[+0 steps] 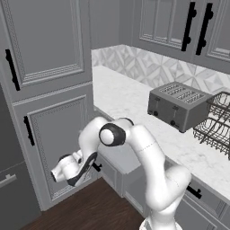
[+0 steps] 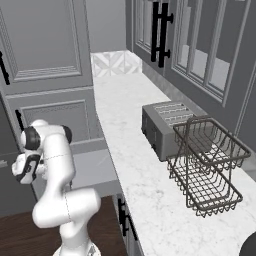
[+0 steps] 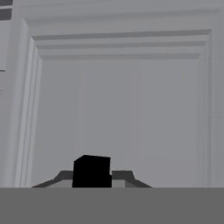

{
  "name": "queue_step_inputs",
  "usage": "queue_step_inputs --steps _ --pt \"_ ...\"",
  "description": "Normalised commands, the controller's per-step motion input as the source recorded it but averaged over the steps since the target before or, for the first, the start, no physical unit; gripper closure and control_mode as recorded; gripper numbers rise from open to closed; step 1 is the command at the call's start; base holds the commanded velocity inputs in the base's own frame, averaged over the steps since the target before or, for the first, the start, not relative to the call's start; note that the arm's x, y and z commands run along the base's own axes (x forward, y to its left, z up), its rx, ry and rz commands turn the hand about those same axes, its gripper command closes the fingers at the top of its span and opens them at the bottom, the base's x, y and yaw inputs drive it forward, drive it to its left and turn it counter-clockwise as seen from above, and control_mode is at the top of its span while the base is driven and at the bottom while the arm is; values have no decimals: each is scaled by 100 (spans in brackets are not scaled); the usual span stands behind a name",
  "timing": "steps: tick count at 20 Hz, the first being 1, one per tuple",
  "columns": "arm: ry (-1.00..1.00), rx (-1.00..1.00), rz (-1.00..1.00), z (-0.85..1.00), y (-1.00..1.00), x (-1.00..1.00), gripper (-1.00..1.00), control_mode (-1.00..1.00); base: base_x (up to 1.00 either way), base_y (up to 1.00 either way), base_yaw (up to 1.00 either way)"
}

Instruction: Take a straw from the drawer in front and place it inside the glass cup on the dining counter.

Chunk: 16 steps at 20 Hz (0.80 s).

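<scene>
Gripper: one, mine [image 1: 93, 166]. It sits low at 8 o'clock in the left base view, at the end of my folded arm.
Gripper state: the jaws stand narrow. In the hand view a black block sits tight between the two tips, so I read it as clamped on the handle [image 3: 92, 170].
Drawer: one [image 2: 92, 167]. It lies just under the counter edge at the left end of the run, at 7 o'clock in the right base view. Its plain grey inside shows from above, so it stands partly out. What lies in it I cannot tell.
Drawer front: a recessed grey panel [image 3: 118, 109] faces my hand camera square on, close up.
Toaster: one [image 1: 179, 105], grey with four slots, on the counter at 3 o'clock in the left base view.
Rack: one [image 1: 218, 126], dark wire with two tiers, just beside the toaster on the side away from the drawer.
Tall doors: two [image 1: 45, 40], one above the other, at 10 o'clock, each with one vertical black handle.
Upper doors: two black vertical handles [image 1: 188, 24] show at 1 o'clock, side by side.
Surface: a white marble-look counter [image 1: 126, 96] with faint grey veins, backed by diamond-patterned tile [image 1: 134, 63].
Room: a grey kitchen with a dark wood floor [image 1: 90, 209] at 6 o'clock.
</scene>
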Motion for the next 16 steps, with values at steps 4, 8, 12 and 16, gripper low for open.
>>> queue_step_inputs --steps 4,8,12,16 --pt "10 21 0 54 26 -43 -100 -100 0 0 0" --pt "19 41 0 82 0 -51 -100 -100 0 0 0" --pt "27 47 0 78 -1 -49 -100 -100 0 0 0" --pt "34 50 0 57 0 -42 -100 -100 0 0 0"
